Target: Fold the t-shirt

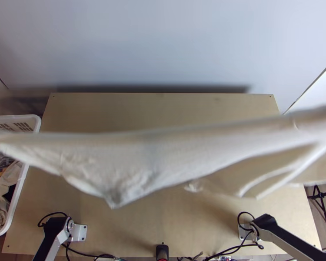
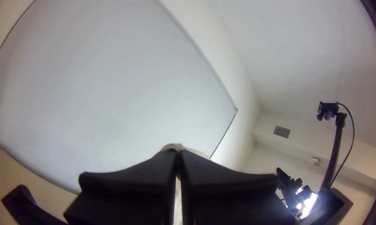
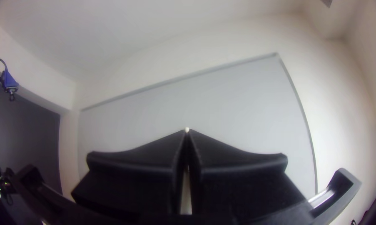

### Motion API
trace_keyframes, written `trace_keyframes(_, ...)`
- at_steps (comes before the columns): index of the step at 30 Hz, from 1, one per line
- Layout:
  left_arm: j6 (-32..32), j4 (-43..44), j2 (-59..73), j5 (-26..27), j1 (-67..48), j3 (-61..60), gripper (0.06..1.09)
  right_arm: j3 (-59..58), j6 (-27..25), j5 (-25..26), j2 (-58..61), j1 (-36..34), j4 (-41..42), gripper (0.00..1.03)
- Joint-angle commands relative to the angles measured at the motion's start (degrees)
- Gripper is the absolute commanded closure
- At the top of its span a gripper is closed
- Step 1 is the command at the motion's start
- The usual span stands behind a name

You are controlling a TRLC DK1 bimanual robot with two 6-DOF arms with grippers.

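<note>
A whitish t-shirt [image 1: 150, 161] hangs stretched in the air across the table in the top view, from the left edge to the right edge. Its lower edge dips to a point left of the middle, and loose folds hang at the right. In the left wrist view my left gripper [image 2: 178, 153] is shut on the t-shirt [image 2: 171, 146], whose cloth peeks out at the fingertips. My right gripper [image 3: 187, 132] is shut with a small bit of the t-shirt [image 3: 187, 129] pinched at its tips. Which parts of the garment are held, I cannot tell.
A white basket [image 1: 20, 191] with mixed cloths stands at the table's left side, partly under the raised shirt. Bare wooden table [image 1: 163, 108] shows behind the shirt and in front of it. Cables [image 1: 232, 250] lie along the near edge between the arm bases.
</note>
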Motion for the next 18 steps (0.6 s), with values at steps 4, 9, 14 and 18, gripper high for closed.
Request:
trace_keyframes(4, 3.84, -6.47, -8.50, -2.41, 0.75, -2.12, 1.05, -0.01, 1.17, -0.62, -4.02, -2.50, -8.38, 1.00)
trace_keyframes(9, 7.01, -5.15, -12.55, -2.85, 2.50, -16.01, 1.05, -10.55, 6.80, -0.80, -4.81, -2.14, -9.79, 1.00)
trace_keyframes(14, 7.80, 1.09, -13.43, -2.76, 4.61, -30.86, 1.05, -29.71, 7.41, -0.80, -7.18, -1.09, 0.41, 1.00)
trace_keyframes(18, 8.41, 9.18, -10.88, -2.76, 4.97, -41.23, 1.05, -46.50, 6.80, -0.80, -8.06, -0.91, 10.86, 1.00)
